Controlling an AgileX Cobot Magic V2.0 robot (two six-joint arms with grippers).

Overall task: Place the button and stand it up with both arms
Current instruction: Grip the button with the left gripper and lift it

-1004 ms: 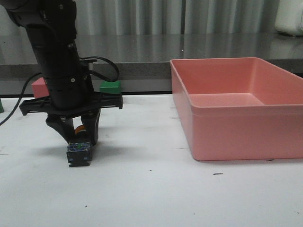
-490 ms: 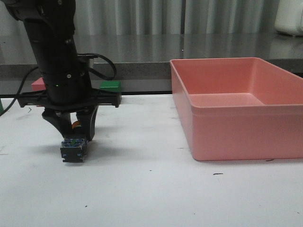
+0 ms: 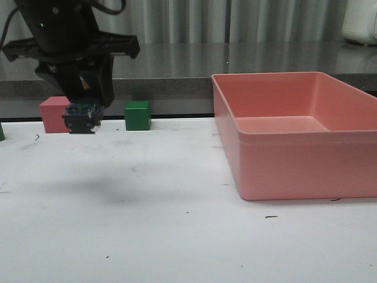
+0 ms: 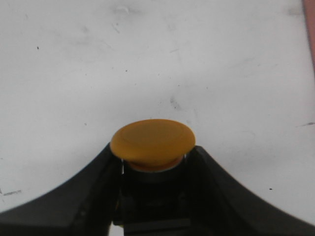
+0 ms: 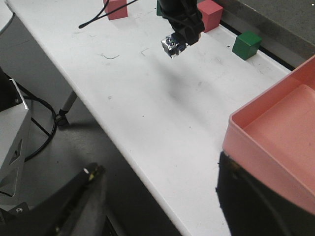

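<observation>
My left gripper (image 3: pixel 82 109) is shut on the button (image 3: pixel 82 118) and holds it high above the white table, at the left of the front view. The bluish-grey base hangs below the fingers. In the left wrist view the yellow cap (image 4: pixel 152 142) sits between the two black fingers (image 4: pixel 88 196), with the black body below it. The right wrist view shows the left gripper (image 5: pixel 183 37) with the button's base (image 5: pixel 172 45) well above the table. My right gripper (image 5: pixel 157 196) is open and empty, beyond the table's front edge, out of the front view.
A large pink bin (image 3: pixel 294 153) stands on the right (image 5: pixel 275 147). A red cube (image 3: pixel 54 115) and a green cube (image 3: pixel 137 115) sit at the table's back edge (image 5: pixel 209 14) (image 5: pixel 246 45). Another red cube (image 5: pixel 116 9) lies farther left. The table's front edge (image 5: pixel 123 162) drops to the floor.
My left gripper has risen straight up with the button, from the table surface to well above it, and shifted slightly left.
</observation>
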